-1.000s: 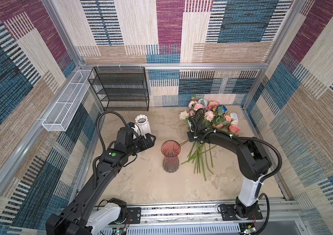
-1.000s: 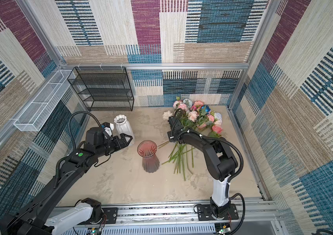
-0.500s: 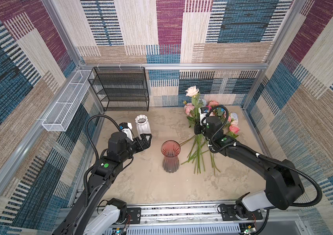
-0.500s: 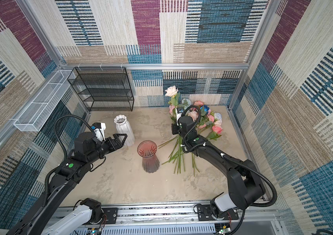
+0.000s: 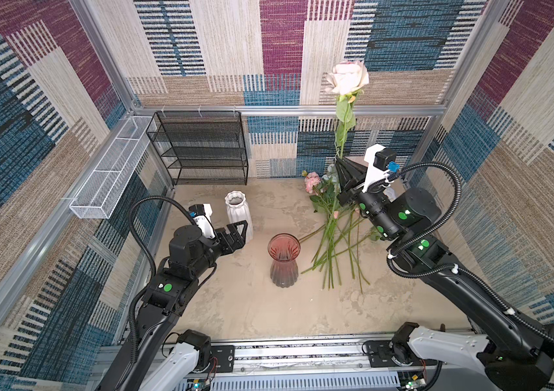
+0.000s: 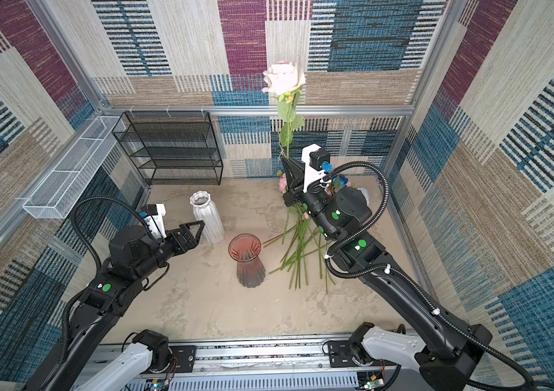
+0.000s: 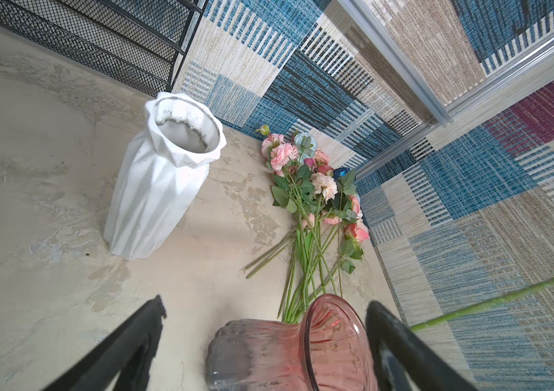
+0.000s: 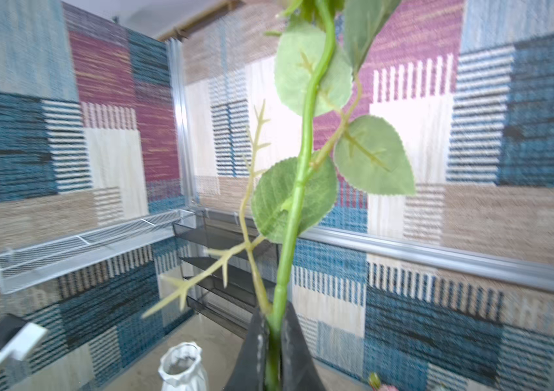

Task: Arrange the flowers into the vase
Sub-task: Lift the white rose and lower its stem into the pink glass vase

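Rose stands upper right of centre, stem clamped in right gripper; left gripper gapes empty left of pink vase, flowers lying to its right.

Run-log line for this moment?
right gripper: shut on pale pink rose, held high | left gripper: open, near pink glass vase | other flowers: on table

My left arm reaches low and forward. Its left gripper points sideways toward the middle, jaws wide apart, holding nothing. My right arm stretches up high. Its right gripper points sideways, tilted slightly up, jaws pinched tight on a flower stem.
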{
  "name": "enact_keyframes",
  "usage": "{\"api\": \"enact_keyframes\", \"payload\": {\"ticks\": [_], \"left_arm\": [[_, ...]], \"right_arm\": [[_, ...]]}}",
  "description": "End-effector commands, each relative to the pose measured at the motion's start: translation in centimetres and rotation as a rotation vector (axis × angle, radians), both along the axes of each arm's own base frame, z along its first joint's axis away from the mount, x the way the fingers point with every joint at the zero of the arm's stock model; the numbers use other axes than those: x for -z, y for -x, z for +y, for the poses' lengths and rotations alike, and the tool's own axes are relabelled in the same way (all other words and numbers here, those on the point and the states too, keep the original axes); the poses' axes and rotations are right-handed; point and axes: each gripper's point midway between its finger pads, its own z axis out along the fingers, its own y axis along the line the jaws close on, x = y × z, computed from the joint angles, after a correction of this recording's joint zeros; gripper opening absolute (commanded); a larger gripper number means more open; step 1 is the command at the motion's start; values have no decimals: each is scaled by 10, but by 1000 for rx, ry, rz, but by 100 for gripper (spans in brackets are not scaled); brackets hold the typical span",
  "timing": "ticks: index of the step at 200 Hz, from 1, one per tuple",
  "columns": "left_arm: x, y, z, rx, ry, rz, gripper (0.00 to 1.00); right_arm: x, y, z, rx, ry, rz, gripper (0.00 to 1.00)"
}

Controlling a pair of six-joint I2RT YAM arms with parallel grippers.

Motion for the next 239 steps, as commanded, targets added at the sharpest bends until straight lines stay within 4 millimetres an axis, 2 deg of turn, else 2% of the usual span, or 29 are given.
{"api": "enact_keyframes", "payload": {"ticks": [1, 18, 46, 85, 102, 127, 149, 186, 219, 239], "left_arm": [[4, 0, 4, -14, -21, 2, 95], [4, 0, 3, -15, -16, 5, 95], [3, 0, 3, -15, -13, 7, 95], [2, 1, 4, -15, -12, 10, 95], [0, 3, 4, -13, -9, 7, 95], [-1, 4, 3, -11, -2, 0, 95], [-2, 4, 2, -3, 2, -2, 95], [-1, 4, 0, 5, 9, 3, 95], [3, 3, -2, 13, 14, 11, 95], [6, 2, -4, 21, 15, 25, 95]], "right_arm": [[-18, 21, 23, -126, 25, -71, 5], [-27, 31, 41, -203, 11, -112, 5], [-31, 35, 73, -257, 13, -161, 5], [-26, 37, 97, -304, 4, -180, 5], [-8, 33, 105, -318, 6, -156, 5], [30, 33, 115, -366, 5, -113, 4], [58, 35, 117, -396, -10, -80, 4], [107, 34, 119, -410, 10, 37, 13], [154, 27, 118, -386, 55, 180, 26], [173, 24, 116, -370, 75, 254, 35]]}}
